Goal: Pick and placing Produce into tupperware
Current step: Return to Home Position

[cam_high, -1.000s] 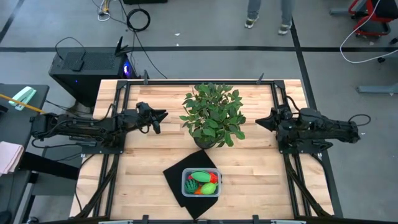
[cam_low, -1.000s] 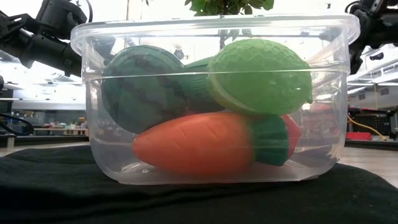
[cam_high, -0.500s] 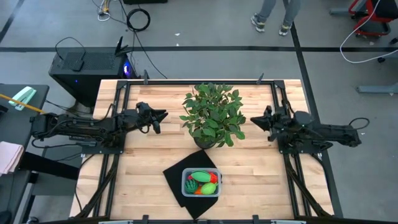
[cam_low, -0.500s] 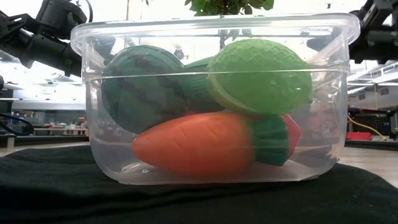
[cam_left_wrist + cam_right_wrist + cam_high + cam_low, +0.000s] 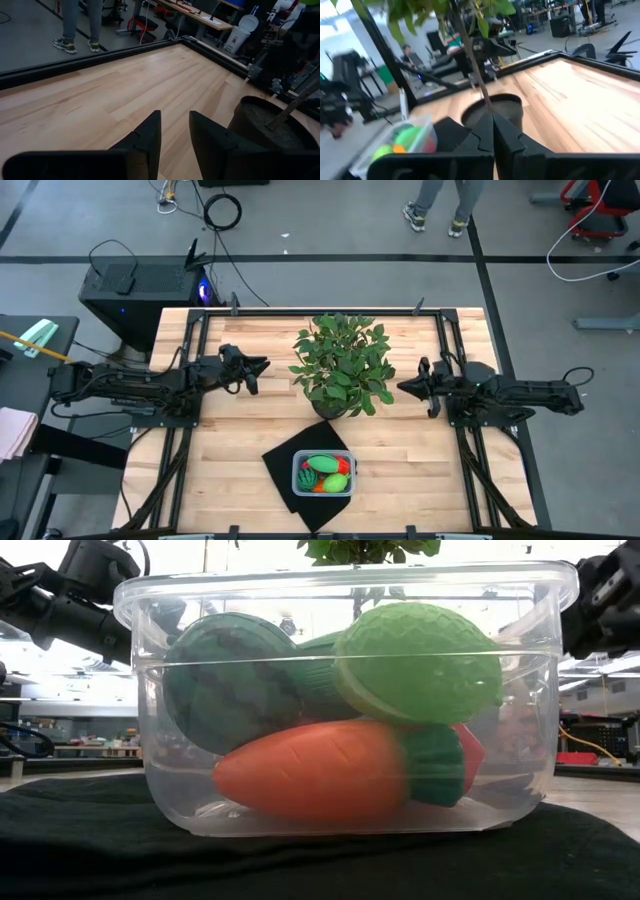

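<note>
The tupperware [image 5: 297,476], a clear tub, stands on a black mat [image 5: 283,460] near the table's front edge. The produce lies inside it: a dark green striped ball [image 5: 230,680], a light green piece [image 5: 420,660], an orange carrot [image 5: 320,780] and a red piece [image 5: 470,755] behind the carrot. My left gripper [image 5: 262,366] hangs above the table left of the potted plant, its fingers [image 5: 150,135] slightly open with nothing between them. My right gripper [image 5: 403,388] hangs right of the plant, shut and empty [image 5: 492,116].
A leafy potted plant [image 5: 342,365] stands mid-table between the two grippers, its pot [image 5: 270,130] close to the left fingers. Bare wood lies left and right of the mat. A person's legs [image 5: 435,205] show on the floor beyond the far edge.
My right gripper has sunk and moved toward the plant and a little toward the table's near edge, rolling about its own axis as it went. It has stayed shut. The tub and the produce have not moved.
</note>
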You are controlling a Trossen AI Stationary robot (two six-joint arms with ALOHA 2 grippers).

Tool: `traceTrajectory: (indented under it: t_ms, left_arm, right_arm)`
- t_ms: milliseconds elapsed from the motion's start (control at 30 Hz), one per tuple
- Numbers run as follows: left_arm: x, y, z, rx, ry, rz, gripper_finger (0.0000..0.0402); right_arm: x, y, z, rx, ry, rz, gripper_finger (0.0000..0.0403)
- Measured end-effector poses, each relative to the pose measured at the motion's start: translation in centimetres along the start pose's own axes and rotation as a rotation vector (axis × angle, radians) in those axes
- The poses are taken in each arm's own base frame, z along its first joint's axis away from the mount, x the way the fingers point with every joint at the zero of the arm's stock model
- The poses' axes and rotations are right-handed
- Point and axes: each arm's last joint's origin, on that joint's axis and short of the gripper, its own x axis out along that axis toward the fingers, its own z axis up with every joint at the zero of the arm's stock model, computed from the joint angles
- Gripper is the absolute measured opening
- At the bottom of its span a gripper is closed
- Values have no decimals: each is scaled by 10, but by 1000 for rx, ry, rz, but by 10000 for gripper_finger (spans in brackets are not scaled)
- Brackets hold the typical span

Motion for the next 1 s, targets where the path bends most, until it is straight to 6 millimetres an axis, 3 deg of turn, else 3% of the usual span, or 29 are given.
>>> traceTrajectory:
  t_ms: [300,467,1000]
  left_arm:
    - [0,0,0,-11,3,1,107]
    - [0,0,0,-38,2,1,107]
    - [0,0,0,-43,2,1,107]
  right_arm:
    - [15,-7,-17,-205,189,-75,0]
    - [20,-5,-5,-287,66,-70,0]
    - [7,-1,13,-274,-115,-21,0]
